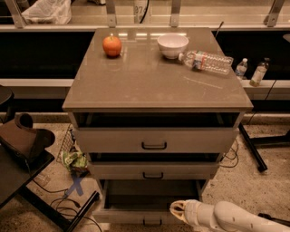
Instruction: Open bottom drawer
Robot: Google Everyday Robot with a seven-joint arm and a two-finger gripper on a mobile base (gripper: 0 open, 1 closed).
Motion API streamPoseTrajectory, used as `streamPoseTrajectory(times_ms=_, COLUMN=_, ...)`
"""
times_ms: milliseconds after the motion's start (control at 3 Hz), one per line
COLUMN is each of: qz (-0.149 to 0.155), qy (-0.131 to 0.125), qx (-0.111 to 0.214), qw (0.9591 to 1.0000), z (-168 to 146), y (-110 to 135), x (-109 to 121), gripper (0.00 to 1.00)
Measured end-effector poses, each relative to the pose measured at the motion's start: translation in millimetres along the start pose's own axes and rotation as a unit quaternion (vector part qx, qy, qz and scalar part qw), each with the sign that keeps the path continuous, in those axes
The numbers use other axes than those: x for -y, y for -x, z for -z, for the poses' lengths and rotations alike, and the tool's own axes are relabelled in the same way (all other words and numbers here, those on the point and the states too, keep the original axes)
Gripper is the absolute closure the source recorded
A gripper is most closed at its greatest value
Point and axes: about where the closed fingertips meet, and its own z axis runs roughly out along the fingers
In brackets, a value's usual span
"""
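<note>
Already the bottom drawer (131,216) stands pulled out at six o'clock, lowest in the cabinet (154,86). The gripper (180,210) hangs at five o'clock against its front, probably to draw it; its jaws are shut. I count three drawers, all ajar. On top sit one orange fruit (112,45), one white bowl (172,45) and one plastic bottle (206,61).

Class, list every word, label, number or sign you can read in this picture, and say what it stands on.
No text can be read for certain.
Water bottle label: too blurred to read.
Small bottles on the right ledge: labels too small.
White object at the top edge: dark marks, illegible.
Bottom drawer, and the gripper by its front: no markings seen.
</note>
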Motion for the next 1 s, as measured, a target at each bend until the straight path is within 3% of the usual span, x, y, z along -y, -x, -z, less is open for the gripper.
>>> streamPoseTrajectory(times_ms=333, qz=0.025, qy=-0.003, qx=-0.003, qw=0.9997, z=-31, y=-9, x=10, gripper=1.00)
streamPoseTrajectory(times_ms=1000, qz=0.045, qy=-0.003, qx=-0.025, qw=0.9987, z=-100, y=-41, x=44, gripper=1.00)
